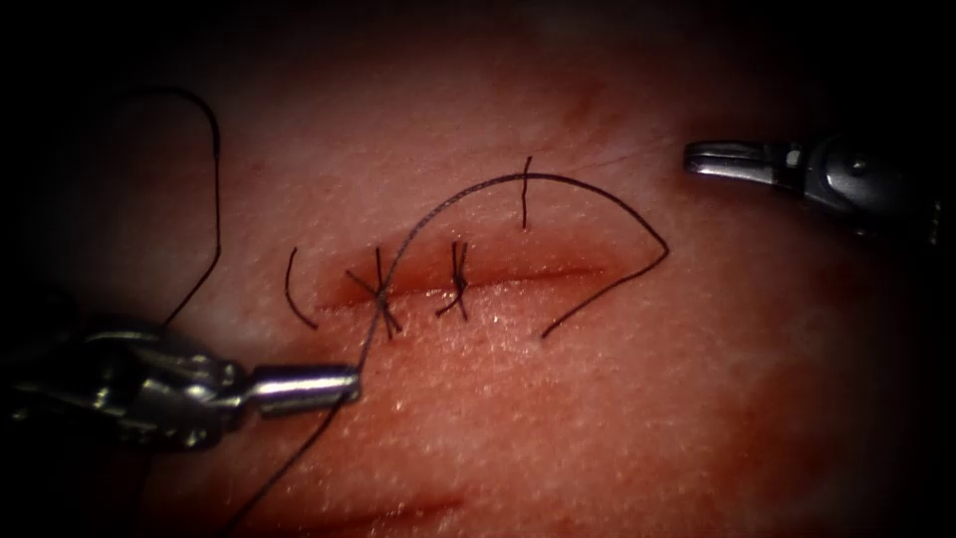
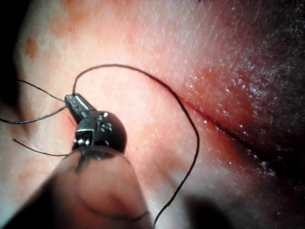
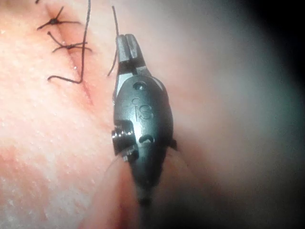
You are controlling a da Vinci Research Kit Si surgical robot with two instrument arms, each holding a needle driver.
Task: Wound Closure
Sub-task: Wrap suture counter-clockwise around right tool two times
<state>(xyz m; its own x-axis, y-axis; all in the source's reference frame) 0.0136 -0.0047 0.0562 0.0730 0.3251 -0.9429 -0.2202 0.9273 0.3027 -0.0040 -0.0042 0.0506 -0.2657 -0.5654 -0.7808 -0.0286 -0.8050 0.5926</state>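
- The tissue (image 1: 617, 399) is pale pink and moist, its surface finely pebbled and glistening, with a red fluid (image 1: 518, 274) staining the edges of the cut (image 1: 558, 271), a shallow horizontal slit.
- Two dark knotted stitches (image 1: 380, 291) cross the cut at its left half, each a small star of short stiff cut ends.
- The thread (image 1: 558, 181) is thin, dark and finely braided; it arcs over the tissue above the cut, bends sharply at the right and ends below the cut on the tissue.
- The left tool (image 1: 344, 384), smooth bright metal, lies below the cut's left end with its jaws closed on the thread, which runs up to the left stitch and down out of the picture.
- The right tool (image 1: 697, 159), grey metal with ridged inner faces, hovers above the cut's right end, well apart from the thread; its jaws are together and hold nothing.
- A thin dark curve (image 1: 214, 199) at the far left may be the needle or more thread; I cannot tell which, and its lower end is hidden behind the left tool's wrist.
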